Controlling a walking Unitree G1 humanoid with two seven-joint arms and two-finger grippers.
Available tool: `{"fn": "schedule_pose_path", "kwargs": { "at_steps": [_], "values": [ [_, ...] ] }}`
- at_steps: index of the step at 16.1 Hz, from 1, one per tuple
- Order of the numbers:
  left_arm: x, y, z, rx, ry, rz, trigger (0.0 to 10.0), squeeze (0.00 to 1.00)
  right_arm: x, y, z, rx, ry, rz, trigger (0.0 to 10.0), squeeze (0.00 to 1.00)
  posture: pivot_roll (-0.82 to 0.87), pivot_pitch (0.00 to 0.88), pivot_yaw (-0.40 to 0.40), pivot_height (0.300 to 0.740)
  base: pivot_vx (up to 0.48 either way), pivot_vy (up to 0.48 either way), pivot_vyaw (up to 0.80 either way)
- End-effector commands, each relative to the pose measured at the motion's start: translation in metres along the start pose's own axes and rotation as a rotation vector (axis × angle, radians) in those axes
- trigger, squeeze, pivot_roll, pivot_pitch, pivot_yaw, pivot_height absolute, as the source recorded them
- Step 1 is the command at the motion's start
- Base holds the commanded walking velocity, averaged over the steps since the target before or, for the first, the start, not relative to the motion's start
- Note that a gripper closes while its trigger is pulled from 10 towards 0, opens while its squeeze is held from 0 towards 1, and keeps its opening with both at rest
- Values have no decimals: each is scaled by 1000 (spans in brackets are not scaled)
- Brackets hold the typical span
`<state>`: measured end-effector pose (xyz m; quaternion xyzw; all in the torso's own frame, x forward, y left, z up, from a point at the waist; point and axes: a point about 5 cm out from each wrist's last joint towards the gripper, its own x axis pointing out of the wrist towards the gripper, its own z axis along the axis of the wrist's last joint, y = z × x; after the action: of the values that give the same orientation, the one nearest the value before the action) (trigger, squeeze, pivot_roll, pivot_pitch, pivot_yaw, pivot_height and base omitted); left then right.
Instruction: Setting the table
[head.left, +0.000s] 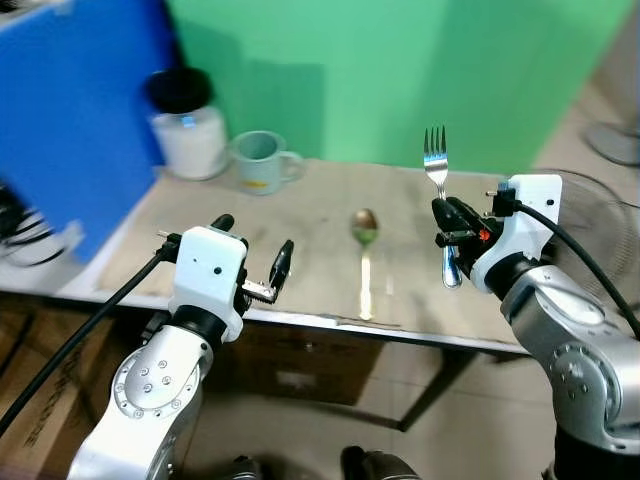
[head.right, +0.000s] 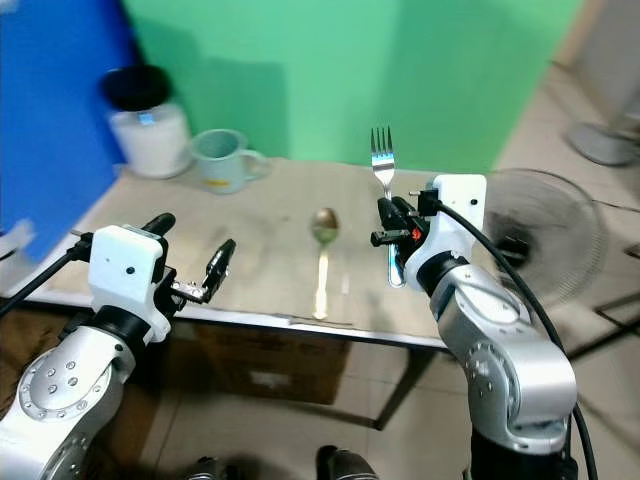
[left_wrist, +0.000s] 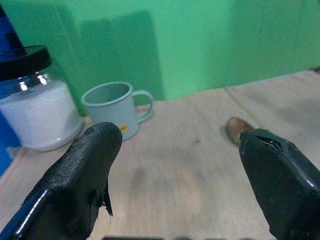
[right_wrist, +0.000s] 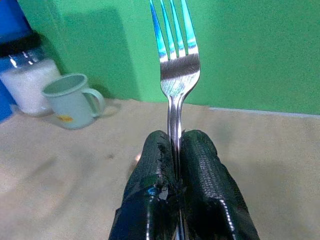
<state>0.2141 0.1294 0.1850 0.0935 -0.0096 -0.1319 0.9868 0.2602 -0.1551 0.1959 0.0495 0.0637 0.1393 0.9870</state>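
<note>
Clamped together on the neck of a fork (right_wrist: 175, 75), the right gripper (head.left: 447, 227) holds it upright, tines at twelve o'clock, handle end hanging at six above the table (head.left: 300, 210). From it, at about nine o'clock, a spoon (head.left: 364, 255) lies flat, its long axis running twelve to six, bowl away from the robot. Farther out at nine, the left gripper (head.left: 252, 257) hovers with fingers apart; I judge the steel fork smooth and liable to pivot.

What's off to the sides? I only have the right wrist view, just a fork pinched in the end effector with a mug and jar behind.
Observer: A spoon lies on the table, left of the fork.
Operator: And the other arm?
Observer: The left end effector is open, holding nothing, at the table's near edge.
Operator: Anything right of the table?
Observer: A fan stands on the floor there.
</note>
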Motion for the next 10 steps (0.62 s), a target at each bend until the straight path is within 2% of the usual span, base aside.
{"fn": "schedule_pose_path", "kwargs": {
  "at_steps": [1, 4, 10],
  "values": [
    [-2, 4, 0, 19, -2, 35, 10000, 0, -2, 5, 1, -30, -16, 17, 10000, 0, 9, 64, -1, 740, 0, 0, -800],
    [-9, 10, 0, 39, -2, 66, 10000, 0, -2, 6, -6, -60, -8, 9, 10000, 0, 20, 58, -11, 740, 0, 0, -800],
    [-19, 20, -3, 49, 18, 111, 10000, 0, -5, 5, -9, -61, -18, -22, 10000, 0, 28, 60, -3, 740, 0, 0, -789]
  ]
}}
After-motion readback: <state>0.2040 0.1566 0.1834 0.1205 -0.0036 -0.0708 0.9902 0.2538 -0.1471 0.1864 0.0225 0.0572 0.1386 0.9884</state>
